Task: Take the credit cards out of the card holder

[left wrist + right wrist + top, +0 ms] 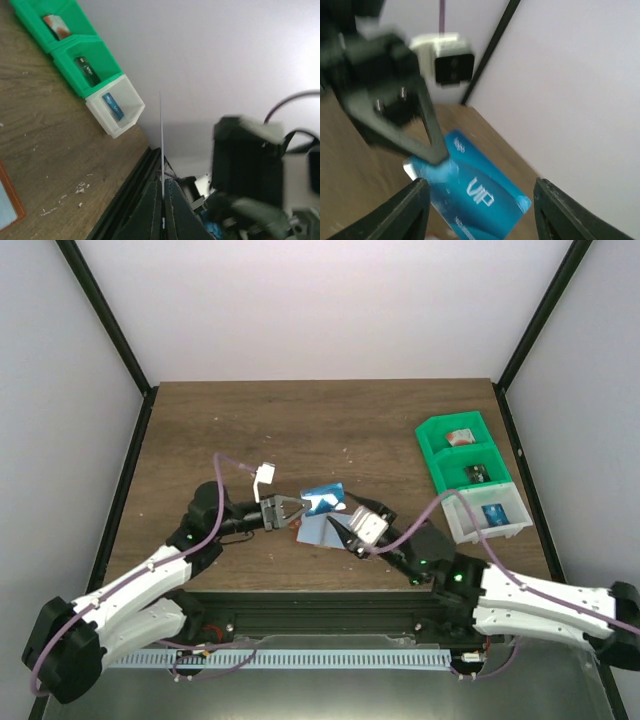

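Overhead view of a brown table (250, 420) with two robot arms reaching in from the near edge. The holder (318, 533) lies open and flat near the table's middle, pale inner face up. Just beyond the holder's far edge, held in the air, is a blue card (326, 498). The left claw (296, 507) pinches it at its left corner, jaws closed tight on it. The left wrist view shows the card edge-on, as a thin line rising from between the shut fingers. The right claw (347, 528) sits at the holder's right edge, jaws spread wide, gripping nothing. In its wrist view the blue card, lettered VIP, hangs between the two parted fingers (414, 206); whether it brushes either one cannot be told. Well to the right of the holder stand two green bins (436, 432) and a white bin (458, 524) in a row. A red-and-white card (460, 436) is in the farthest bin, a dark card (476, 476) in the middle one, and a second blue card (492, 513) in the white bin, the nearest.
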Tool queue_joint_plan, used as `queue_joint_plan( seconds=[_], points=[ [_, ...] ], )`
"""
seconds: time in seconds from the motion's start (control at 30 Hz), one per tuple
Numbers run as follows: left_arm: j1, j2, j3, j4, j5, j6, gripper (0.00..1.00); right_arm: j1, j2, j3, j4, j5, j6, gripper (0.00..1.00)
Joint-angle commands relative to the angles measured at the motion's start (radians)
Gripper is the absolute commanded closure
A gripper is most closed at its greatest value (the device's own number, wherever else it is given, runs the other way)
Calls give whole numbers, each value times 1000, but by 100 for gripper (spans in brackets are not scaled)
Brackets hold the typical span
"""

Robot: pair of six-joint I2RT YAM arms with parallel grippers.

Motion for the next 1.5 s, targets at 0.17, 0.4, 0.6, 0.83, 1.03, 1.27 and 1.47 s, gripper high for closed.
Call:
queue_joint_plan(
  seconds=[0.17, 0.4, 0.6, 0.83, 1.03, 1.27, 1.47],
  points=[
    [12, -71, 0, 8, 190, 355, 100, 8, -123, 216, -504, -282, 824, 40],
    [11, -60, 26, -96, 283, 469, 100, -93, -160, 239, -601, -362, 1128, 53],
    [12, -54, 13, -94, 296, 473, 100, -189, -130, 246, -683, -432, 1180, 49],
    [11, -50, -14, -34, 337, 439, 100, -328, -126, 165, -537, -696, 1223, 67],
    [12, -37, -22, -12, 341, 424, 100, -354, -135, 121, -416, -827, 1221, 92],
    [12, -24, -25, 46, 366, 392, 100, -356, -99, 93, -331, -951, 1234, 85],
    [14, -23, -26, 35, 385, 388, 100, -355, -157, 73, -301, -926, 1256, 100]
  ],
)
